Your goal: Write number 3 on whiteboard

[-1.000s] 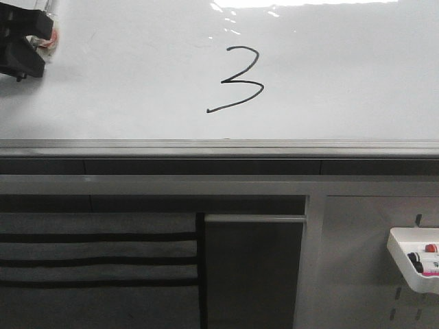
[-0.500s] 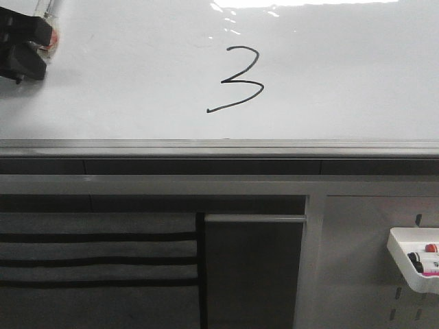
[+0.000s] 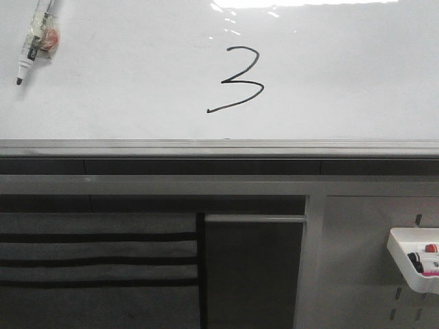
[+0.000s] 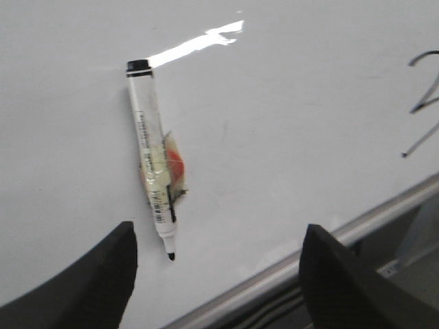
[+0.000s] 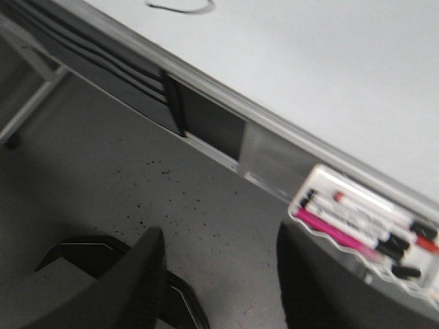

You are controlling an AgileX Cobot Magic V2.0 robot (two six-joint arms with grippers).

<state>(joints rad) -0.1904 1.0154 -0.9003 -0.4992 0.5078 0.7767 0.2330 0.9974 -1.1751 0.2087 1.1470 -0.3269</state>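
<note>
Basically done: the number 3 (image 3: 235, 79) sits finished near the middle of the whiteboard (image 3: 343, 82), above its grey bottom rail (image 3: 219, 147).

Near first. Left gripper (image 4: 218, 274) is spread wide and holds nothing, fingers either side of a capless marker (image 4: 153, 164) that lies on the board with nothing gripping it, tip down, some orange-and-clear stuff taped at mid-barrel. Judging by that it hangs by a magnet or tape, can't tell which. Risk: a finger brushing it as the arm moves could knock it loose, or drag the bare tip and leave a stray line. If the hold is weak it may slide toward the rail by itself.

Right gripper (image 5: 219, 274) also spread and empty, low over the speckled floor (image 5: 103, 192), well apart from the digit. It's near the white tray (image 5: 370, 233) of spare markers on the pegboard panel (image 3: 363, 260) under the board's right end; a careless swing could clip that tray.

Farthest, glare (image 3: 302, 3) along the board's top edge. Nothing blocks the 3; smudging it is the other hazard.
</note>
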